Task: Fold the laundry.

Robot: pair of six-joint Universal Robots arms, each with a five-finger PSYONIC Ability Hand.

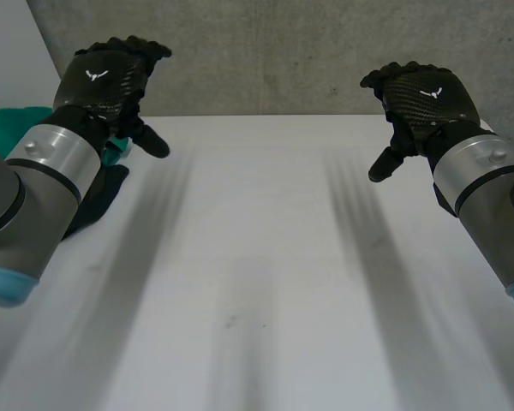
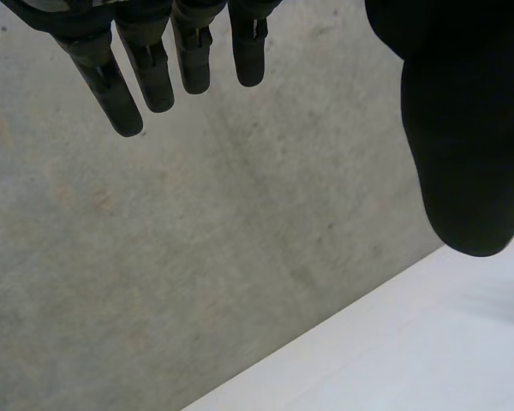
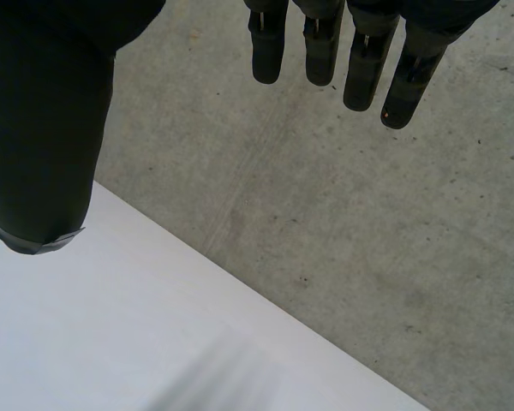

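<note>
hovering with fingers [image 2: 195, 60] spread, left hand [image 1: 103, 81] and right hand [image 1: 424, 96] hold nothing (teal laundry [image 1: 13, 128] beside left arm [image 1: 43, 175]).

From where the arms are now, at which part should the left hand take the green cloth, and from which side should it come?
Probably the dark edge of the green cloth beside the left forearm, the part nearest the table's middle. The open left hand is raised close by, so coming down from above seems simplest. The arm hides the rest, so no corner can be chosen.
</note>
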